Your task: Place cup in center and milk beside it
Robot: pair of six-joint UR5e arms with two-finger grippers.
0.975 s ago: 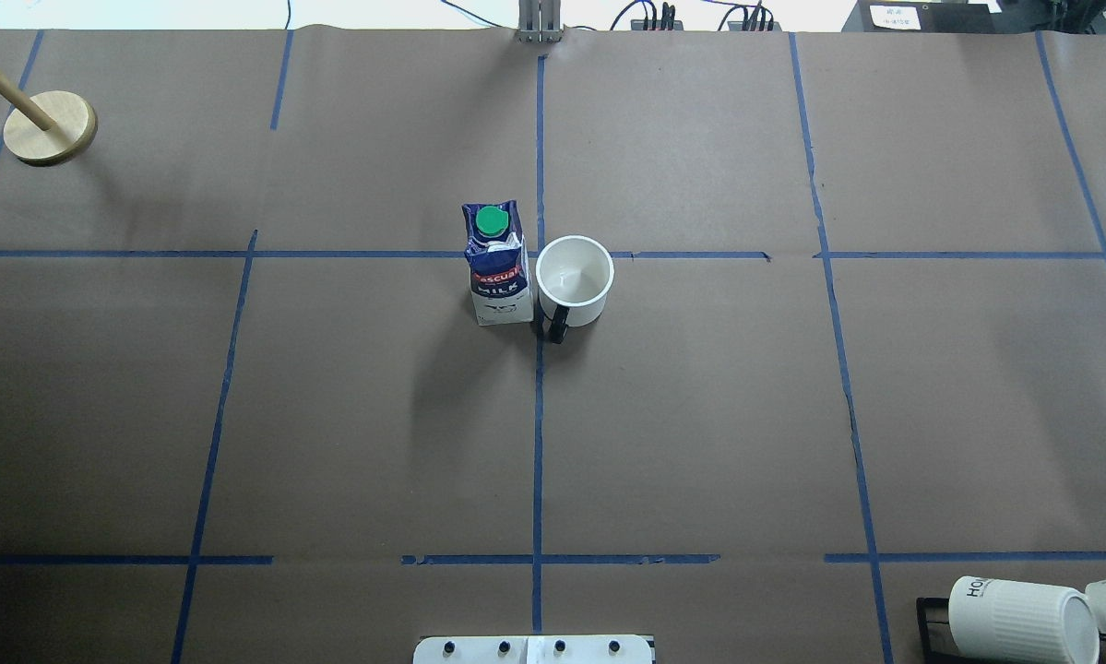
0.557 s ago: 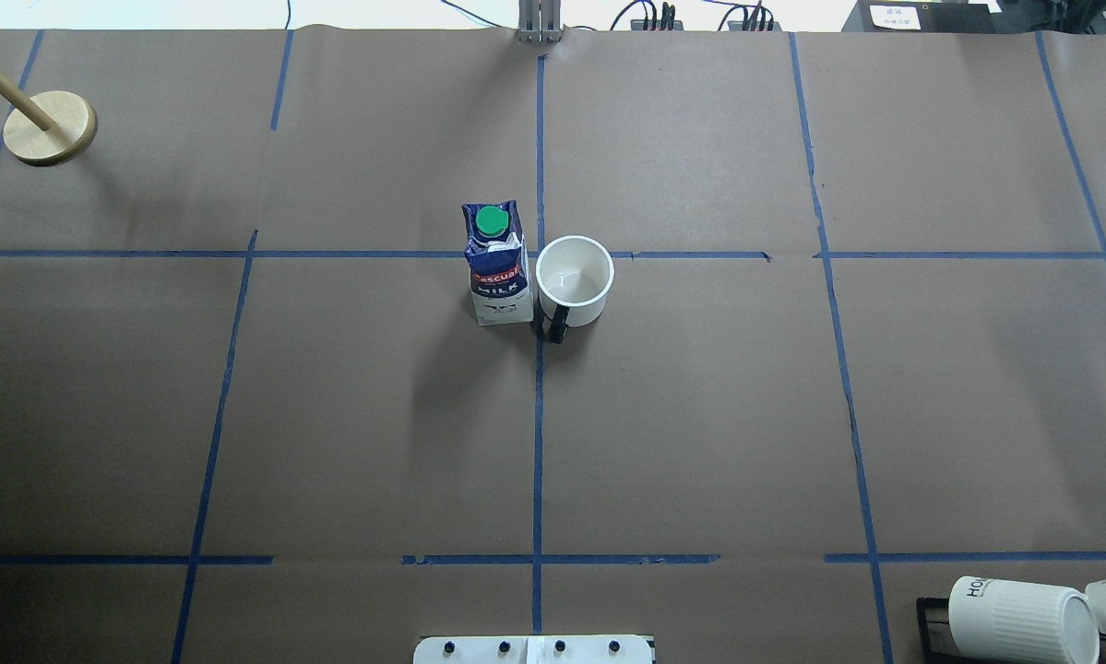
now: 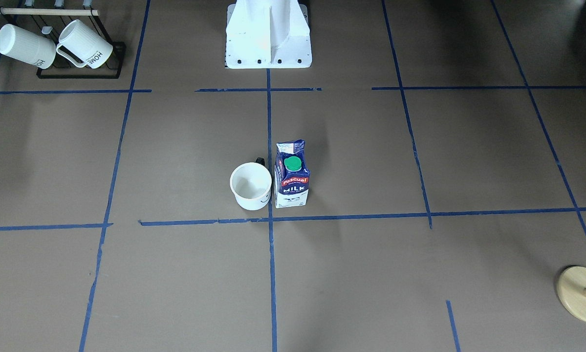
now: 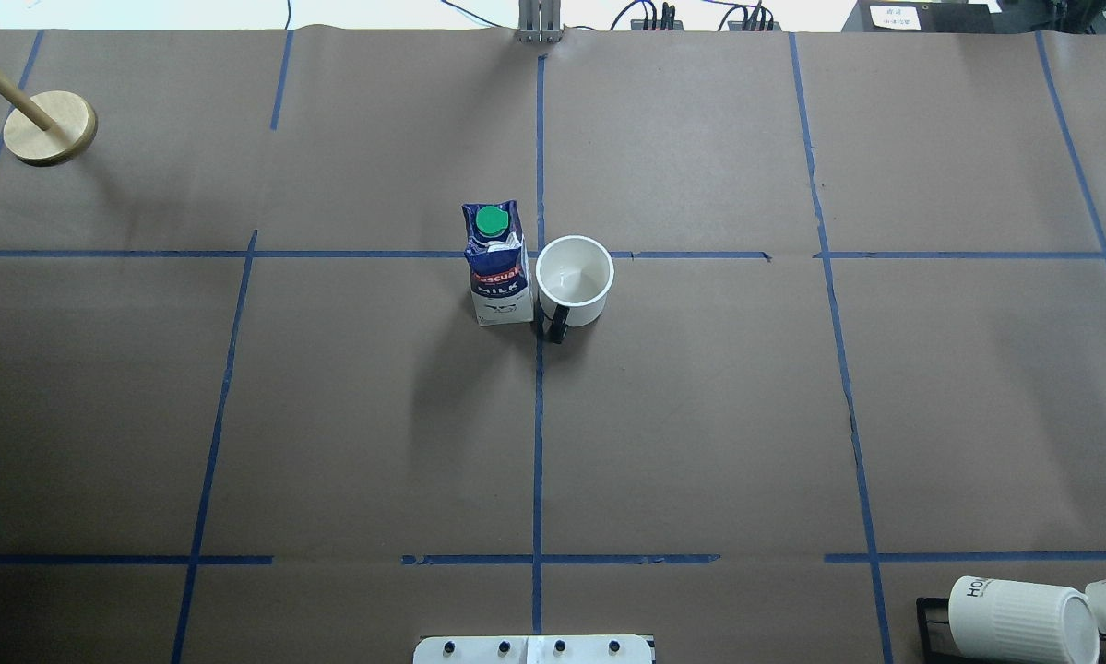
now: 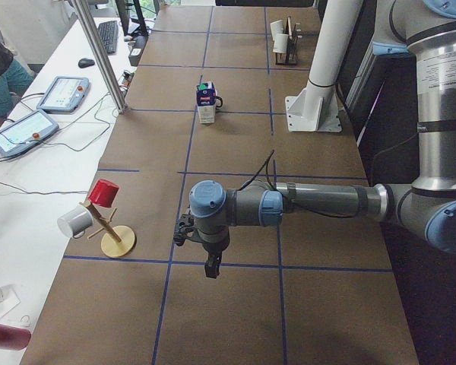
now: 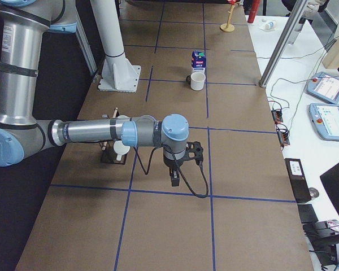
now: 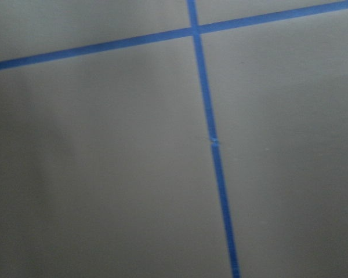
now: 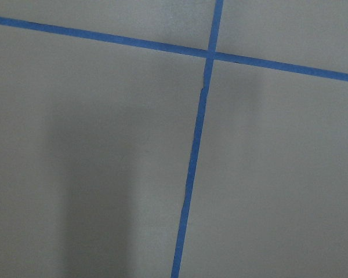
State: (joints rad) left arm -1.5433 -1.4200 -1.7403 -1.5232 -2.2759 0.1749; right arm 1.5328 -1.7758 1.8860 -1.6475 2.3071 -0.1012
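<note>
The white cup (image 4: 575, 277) with a black handle stands upright just right of the middle tape line, at the center crossing (image 4: 541, 242). The blue and white milk carton (image 4: 497, 272) with a green cap stands upright right beside it, on its left. Both also show in the front view: the cup (image 3: 251, 185), the milk (image 3: 292, 181). My left gripper (image 5: 211, 266) shows only in the left side view and my right gripper (image 6: 174, 179) only in the right side view. Both hang empty above the table, far from cup and milk. I cannot tell whether they are open or shut.
A black rack with ribbed white HOME mugs (image 3: 53, 46) stands at the near right corner on my side. A wooden mug tree (image 4: 50, 127) stands at the far left. The white robot base (image 3: 268, 34) sits at the table's near edge.
</note>
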